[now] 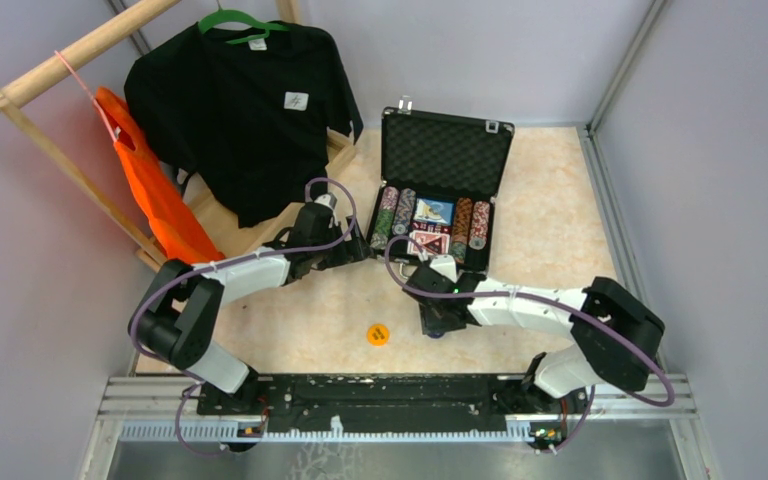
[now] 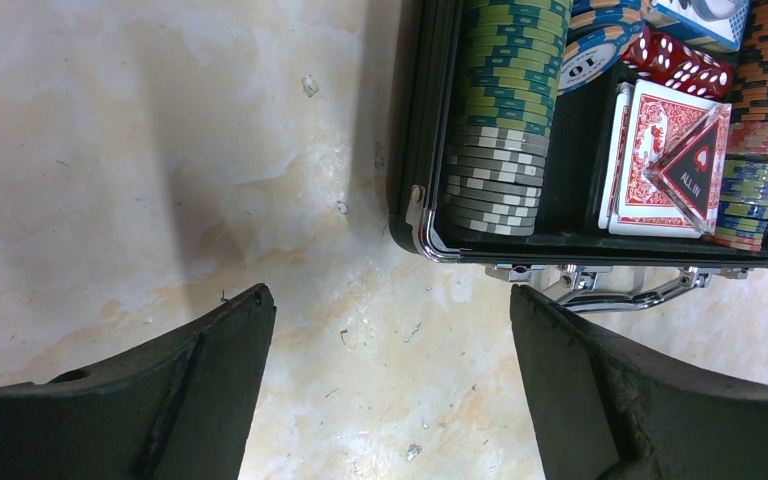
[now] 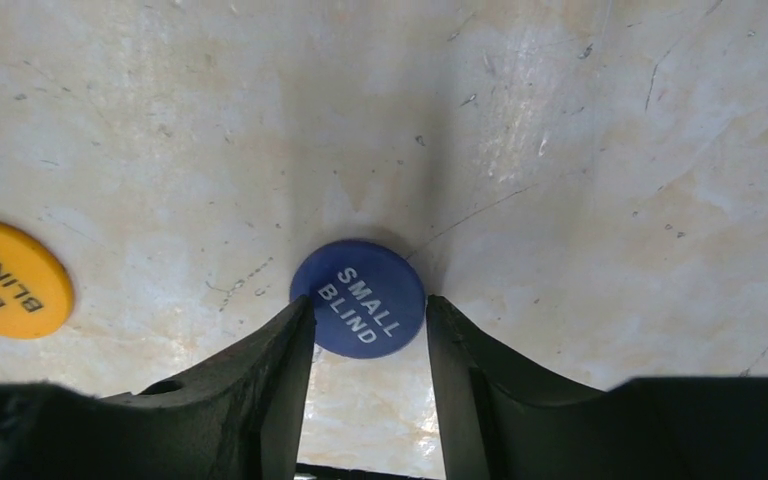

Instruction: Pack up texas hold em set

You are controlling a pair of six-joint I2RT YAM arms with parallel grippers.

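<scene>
Blue token (image 3: pixel 358 298) is lying flat on the table (image 3: pixel 580 150), directly between the fingers of the right gripper (image 3: pixel 370 305), which are flanking its rim; whether they are pinching it cannot be told. The case (image 1: pixel 447 155) is lying open just beyond. The left gripper (image 2: pixel 385 305) is hanging wide open, empty.

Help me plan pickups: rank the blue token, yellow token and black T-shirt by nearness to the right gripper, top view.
1. Blue token, between the jaws of the right gripper.
2. Yellow token, just left.
3. Black T-shirt, hung far back-left.
</scene>
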